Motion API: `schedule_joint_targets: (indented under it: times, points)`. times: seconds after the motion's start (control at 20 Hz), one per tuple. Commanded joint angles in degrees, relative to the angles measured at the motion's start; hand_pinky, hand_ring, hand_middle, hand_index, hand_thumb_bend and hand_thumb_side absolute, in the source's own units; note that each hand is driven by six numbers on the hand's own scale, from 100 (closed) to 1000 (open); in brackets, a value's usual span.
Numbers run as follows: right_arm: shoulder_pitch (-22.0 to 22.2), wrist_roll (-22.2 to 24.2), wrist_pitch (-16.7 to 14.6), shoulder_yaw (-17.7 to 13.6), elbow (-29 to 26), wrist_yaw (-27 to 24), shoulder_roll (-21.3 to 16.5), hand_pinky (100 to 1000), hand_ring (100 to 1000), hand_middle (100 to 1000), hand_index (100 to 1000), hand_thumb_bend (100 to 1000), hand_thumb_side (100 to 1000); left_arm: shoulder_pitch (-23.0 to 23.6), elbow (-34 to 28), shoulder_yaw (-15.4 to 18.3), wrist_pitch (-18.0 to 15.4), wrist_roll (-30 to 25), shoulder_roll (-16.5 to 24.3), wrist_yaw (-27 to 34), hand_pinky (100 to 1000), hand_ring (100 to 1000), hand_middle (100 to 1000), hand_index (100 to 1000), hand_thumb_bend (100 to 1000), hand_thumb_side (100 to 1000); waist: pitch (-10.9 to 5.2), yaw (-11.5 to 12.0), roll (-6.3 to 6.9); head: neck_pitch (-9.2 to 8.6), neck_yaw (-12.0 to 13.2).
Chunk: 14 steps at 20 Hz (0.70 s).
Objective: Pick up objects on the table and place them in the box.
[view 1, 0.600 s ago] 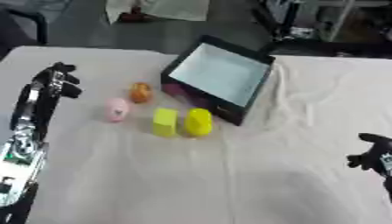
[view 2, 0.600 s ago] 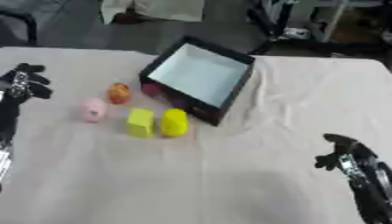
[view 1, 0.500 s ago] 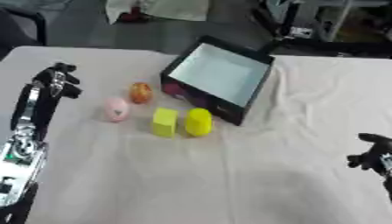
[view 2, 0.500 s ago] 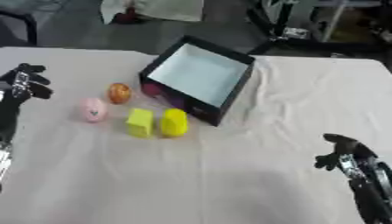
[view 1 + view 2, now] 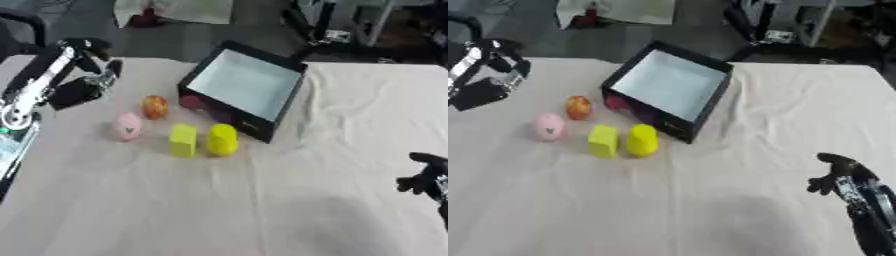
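Note:
The black box [image 5: 290, 99] with a pale inside stands tilted at the table's far middle. In front of it lie a yellow cylinder [image 5: 221, 139] and a yellow block [image 5: 183, 140]. An orange-red round fruit [image 5: 155, 106] and a pink egg shape [image 5: 127, 125] lie further left. A magenta print is on the outside of the box's near wall. My left hand [image 5: 91, 56] hovers at the far left, open and holding nothing, well away from the objects. My right hand [image 5: 838, 172] hovers open at the lower right, far from everything.
A wrinkled white cloth [image 5: 289, 200] covers the table, with bare cloth in front and to the right. Dark floor, furniture and a pale cloth heap [image 5: 175, 9] lie beyond the far edge.
My left hand has risen toward the far edge and shifted slightly right. The objects, the box and my right hand have stayed put.

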Motion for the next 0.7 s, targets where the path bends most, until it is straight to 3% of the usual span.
schedule_joint_targets:
  times: [0.05,0.2,0.3,0.5,0.7]
  points:
    - [-0.03,0.16,0.0,0.17,-0.89,0.35,-1.46,684,489,327,757,100,724,-4.75,1.72,-4.22,-2.06,-13.41,5.01,-4.97,751,670,739,879,338,512,-1.11,-0.21,0.38,-0.11,0.07]
    - [0.06,0.2,0.01,0.21,-0.85,0.35,-1.54,685,489,327,757,100,728,-8.75,4.98,-7.5,-4.4,-23.43,5.27,-9.67,761,682,754,876,387,447,-1.21,-0.39,0.42,-0.11,0.06]
    - [0.08,0.24,0.03,0.24,-0.82,0.34,-1.53,685,489,327,757,100,729,-10.38,7.98,-8.68,-5.52,-26.85,4.49,-13.1,763,686,760,878,399,442,-1.23,-0.44,0.42,-0.11,-0.01]
    - [0.12,0.28,0.04,0.27,-0.79,0.31,-1.47,684,489,327,757,100,730,-12.15,14.72,-9.85,-7.05,-27.92,2.03,-19.79,771,695,773,880,440,447,-1.26,-0.56,0.34,-0.11,-0.11]
    - [0.19,0.31,0.04,0.28,-0.76,0.3,-1.36,685,489,327,757,100,733,-12.98,21.2,-9.75,-8.12,-25.61,-0.57,-24.96,768,691,770,875,448,458,-1.26,-0.54,0.21,-0.11,-0.15]
